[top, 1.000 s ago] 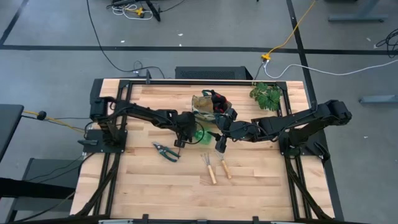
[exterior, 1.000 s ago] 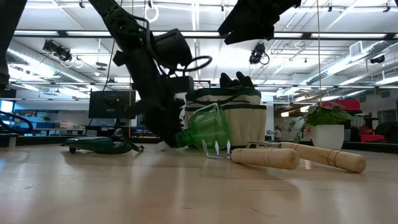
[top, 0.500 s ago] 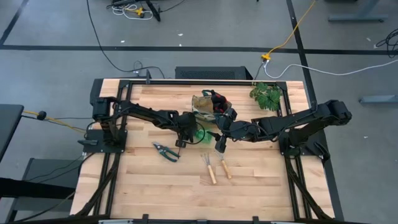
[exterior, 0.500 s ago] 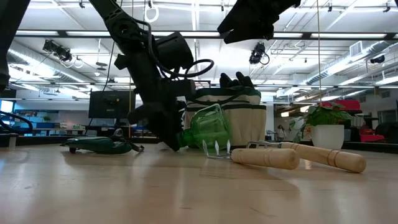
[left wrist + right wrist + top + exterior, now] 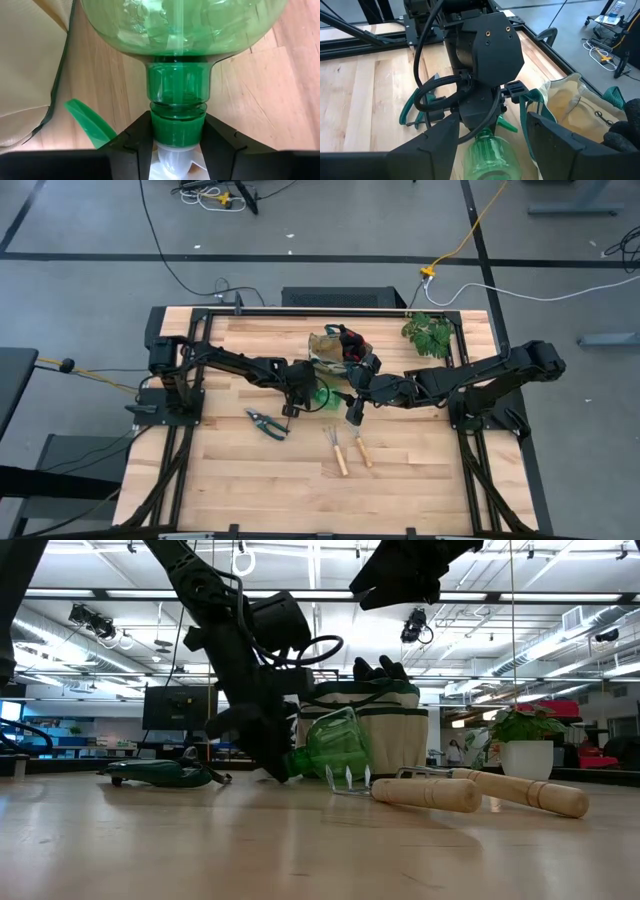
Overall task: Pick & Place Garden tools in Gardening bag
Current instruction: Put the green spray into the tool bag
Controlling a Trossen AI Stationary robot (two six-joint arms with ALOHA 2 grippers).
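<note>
The green spray bottle lies on its side on the table just in front of the beige gardening bag, which holds red-and-black gloves. My left gripper is shut on the bottle's neck end. My right gripper hangs open above the table, right of the bottle; in the right wrist view its fingers stand wide apart with nothing between them. The pruning shears lie flat to the left, and two wooden-handled rakes lie nearer the front. My left gripper pinches the green collar at the bottle's neck, between the bulb and the white spray head, one finger on each side. The fingers slant down from the table's left, along the bottle's length. The bottle rests on the table, base end tilted up.
A leafy plant in a white pot stands at the far right corner. The second rake lies beside the first. Bare wood stretches along the near edge and the far left.
My left gripper's fingers have drawn together onto the bottle's neck while the arm kept its place. The bottle has not moved.
</note>
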